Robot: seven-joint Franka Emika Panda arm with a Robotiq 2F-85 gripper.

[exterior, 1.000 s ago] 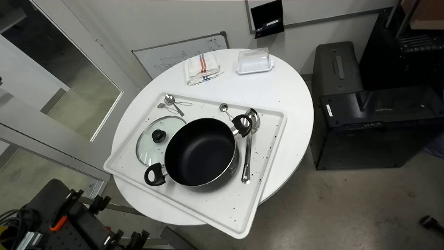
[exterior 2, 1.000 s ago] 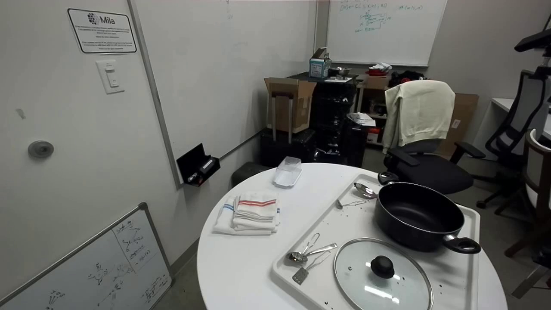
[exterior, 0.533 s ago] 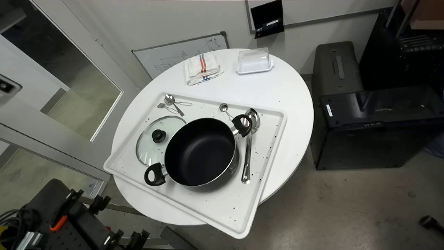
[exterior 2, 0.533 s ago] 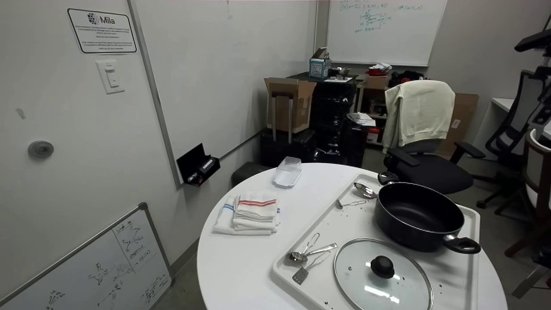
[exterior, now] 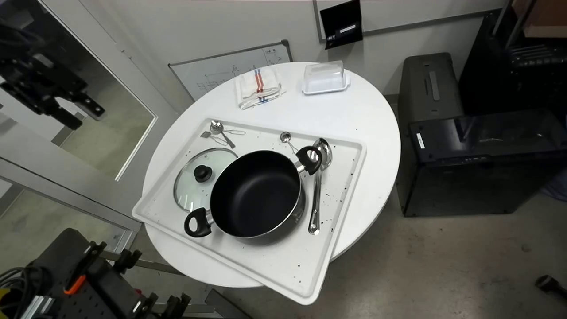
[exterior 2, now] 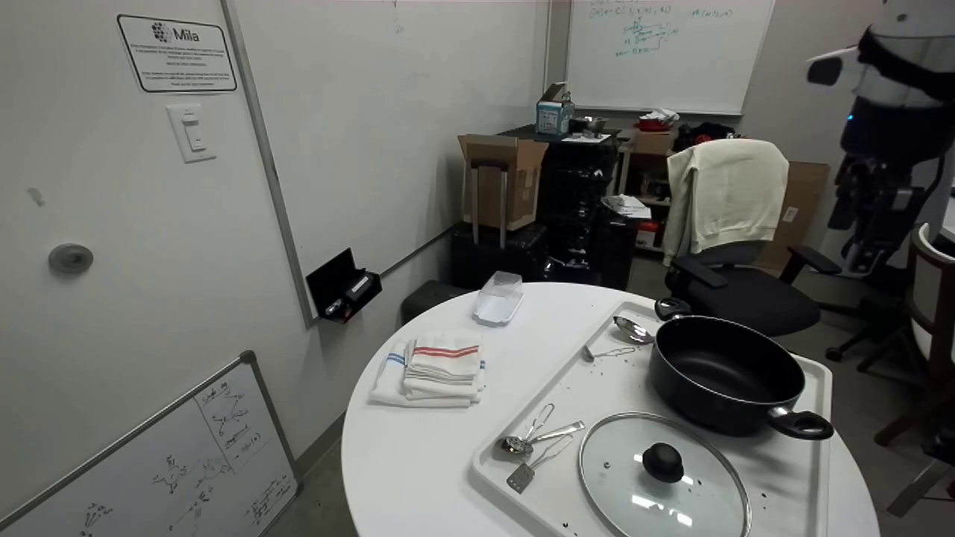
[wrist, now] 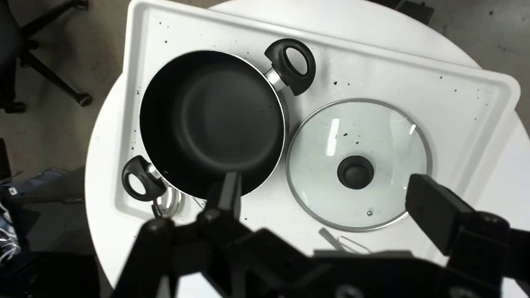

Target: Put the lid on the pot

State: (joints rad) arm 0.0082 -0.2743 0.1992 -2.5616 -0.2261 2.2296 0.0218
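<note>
The clear glass lid [exterior: 188, 188] with a black knob lies flat on the white tray, knob up. It also shows in an exterior view [exterior 2: 627, 485] and in the wrist view [wrist: 319, 186]. The black pot [exterior: 257, 195] stands upright and uncovered beside the lid; it also shows in an exterior view [exterior 2: 724, 373] and in the wrist view [wrist: 223, 120]. My gripper [exterior: 86, 116] is open and empty, high up and off the table's side. In the wrist view the gripper [wrist: 324, 180] has its fingers wide apart, with the lid and its knob seen far below between them.
The tray [exterior: 274, 270] sits on a round white table [exterior: 372, 115]. A large spoon [exterior: 315, 199] lies beside the pot. Small utensils [exterior: 217, 128] lie near the lid. A folded towel [exterior: 259, 86] and a clear-covered dish [exterior: 325, 79] are at the back. A black chair [exterior 2: 746, 298] stands behind.
The arm and open gripper have come into view at the left edge of an exterior view and the upper right of an exterior view. The lid and pot have not moved.
</note>
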